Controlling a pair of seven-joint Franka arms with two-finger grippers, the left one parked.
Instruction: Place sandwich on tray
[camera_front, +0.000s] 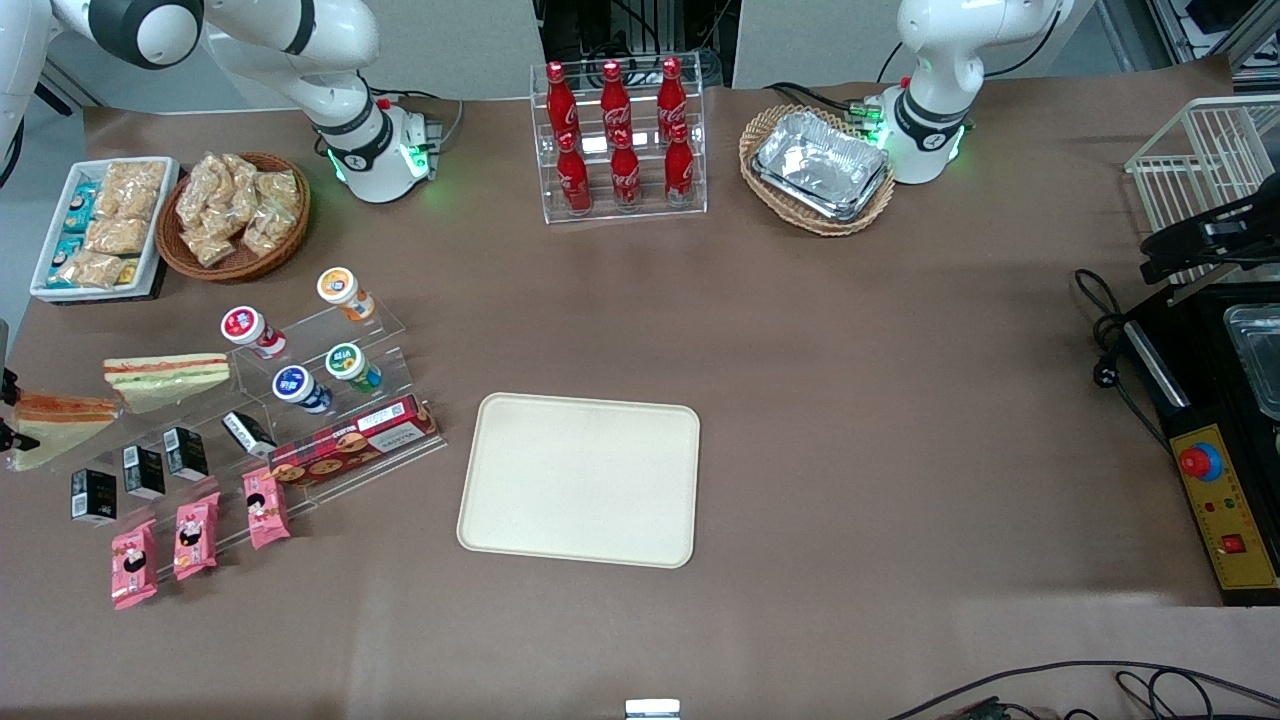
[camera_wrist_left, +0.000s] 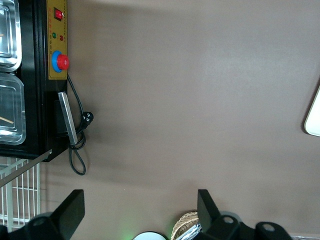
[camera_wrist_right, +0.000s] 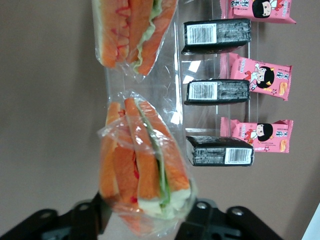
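The sandwich (camera_front: 55, 420), a clear-wrapped wedge with an orange top, lies on the clear acrylic shelf (camera_front: 200, 430) at the working arm's end of the table. In the right wrist view the sandwich (camera_wrist_right: 142, 165) sits between my two fingers, which press on its wrap at its broad end. My gripper (camera_wrist_right: 142, 212) is shut on it; in the front view the gripper (camera_front: 8, 410) only shows at the picture's edge. The cream-beige tray (camera_front: 580, 480) lies flat and bare mid-table, well apart from the sandwich. Its corner also shows in the left wrist view (camera_wrist_left: 315, 115).
A paler sandwich wedge (camera_front: 165, 380) lies beside the held one, farther from the front camera. Black packs (camera_wrist_right: 217, 91), pink snack packs (camera_front: 190, 535), a biscuit box (camera_front: 355, 450) and yoghurt cups (camera_front: 300, 388) fill the shelf. Cola bottles (camera_front: 620, 140), foil trays (camera_front: 822, 165) and snack baskets stand farther back.
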